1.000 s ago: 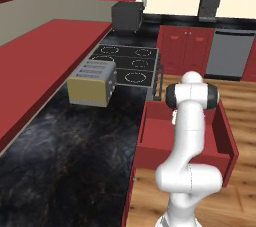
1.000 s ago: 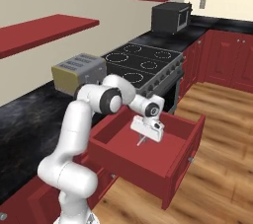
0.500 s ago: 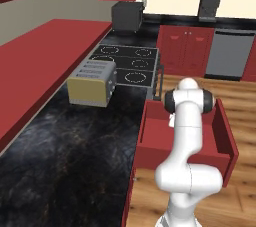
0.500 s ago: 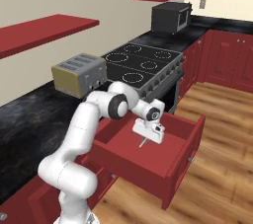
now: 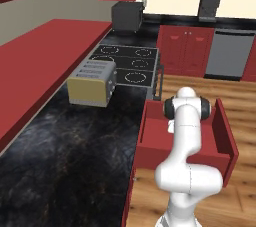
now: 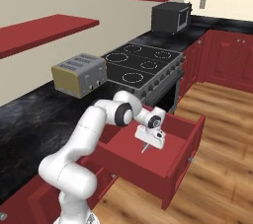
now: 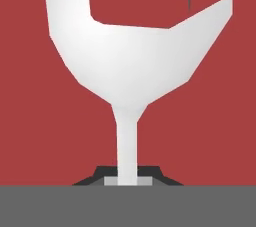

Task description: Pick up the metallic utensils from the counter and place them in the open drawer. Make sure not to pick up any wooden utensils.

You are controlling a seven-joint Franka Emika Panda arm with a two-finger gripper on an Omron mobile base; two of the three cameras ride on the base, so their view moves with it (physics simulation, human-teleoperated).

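Metallic utensil (image 7: 132, 66), a pale spoon, sits pinched in your closed gripper (image 6: 147, 145) over the open drawer (image 6: 170, 144), not yet released. You've nearly delivered this piece; whether others wait on the counter can't be told.

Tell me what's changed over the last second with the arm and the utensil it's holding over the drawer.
The arm's elbow moved down and forward, away from the base. The gripper stayed over the open drawer, still shut on the metallic utensil, perhaps a little lower; nothing was released. The toaster and stove have not moved.
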